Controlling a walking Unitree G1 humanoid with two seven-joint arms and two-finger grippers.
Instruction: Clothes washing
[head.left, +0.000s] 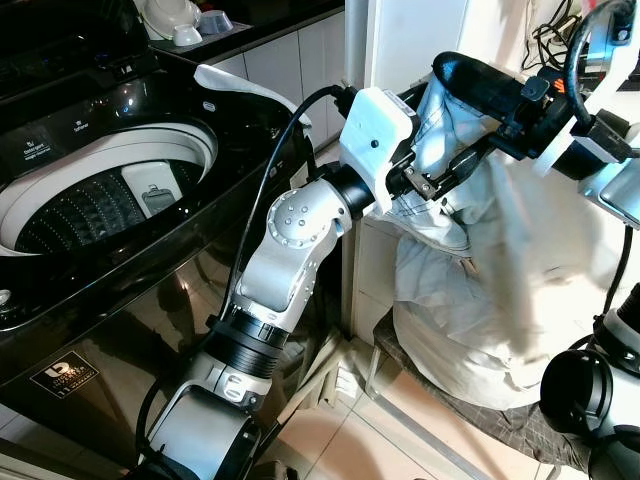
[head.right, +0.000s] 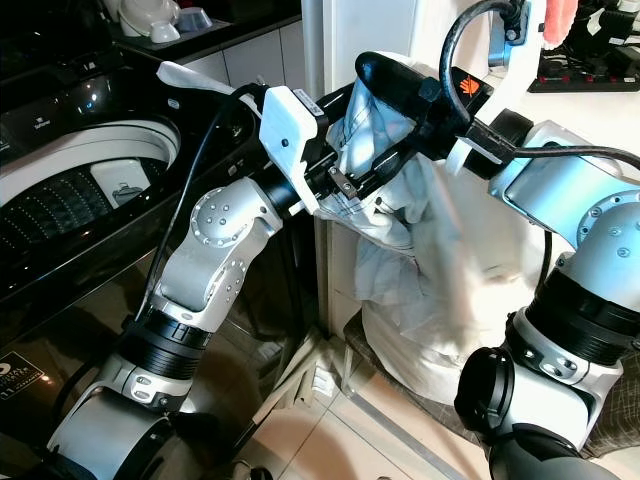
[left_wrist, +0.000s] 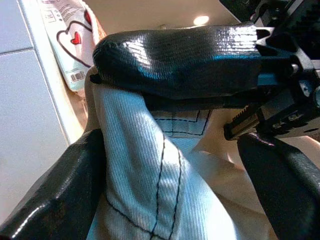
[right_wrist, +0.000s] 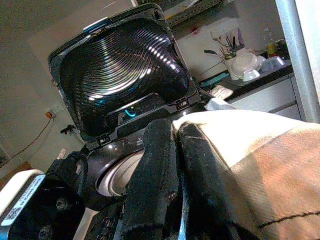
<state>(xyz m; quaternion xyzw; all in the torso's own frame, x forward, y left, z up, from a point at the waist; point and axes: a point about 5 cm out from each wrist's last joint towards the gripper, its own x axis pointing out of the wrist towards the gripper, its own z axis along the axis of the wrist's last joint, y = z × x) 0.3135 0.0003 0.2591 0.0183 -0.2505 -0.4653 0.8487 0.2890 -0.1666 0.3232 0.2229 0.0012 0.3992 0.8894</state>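
Start from the black top-loading washing machine (head.left: 120, 200): its lid stands raised and the ribbed drum (head.left: 90, 215) lies open, so nothing blocks a drop from above. You can see a small pale part inside the drum, too small to name.

Just right of the washing machine, your left gripper (left_wrist: 165, 125) sits raised at about the height of its top edge, fingers part-spread around a fold of the pale blue-white ribbed cloth with dark stitching (head.left: 440, 130); whether they actually bite on it I cannot tell.

Further right of the washing machine, your right gripper (right_wrist: 172, 165) has its two black fingers pressed together on the cream edge of that same cloth, which is what holds the bundle up.

The cloth hangs from your right gripper, beside the washing machine and not over the drum, its lower part draping toward the seat (head.left: 500, 420) below. Judging by this, you hold it high so it can clear the rim on the way across.
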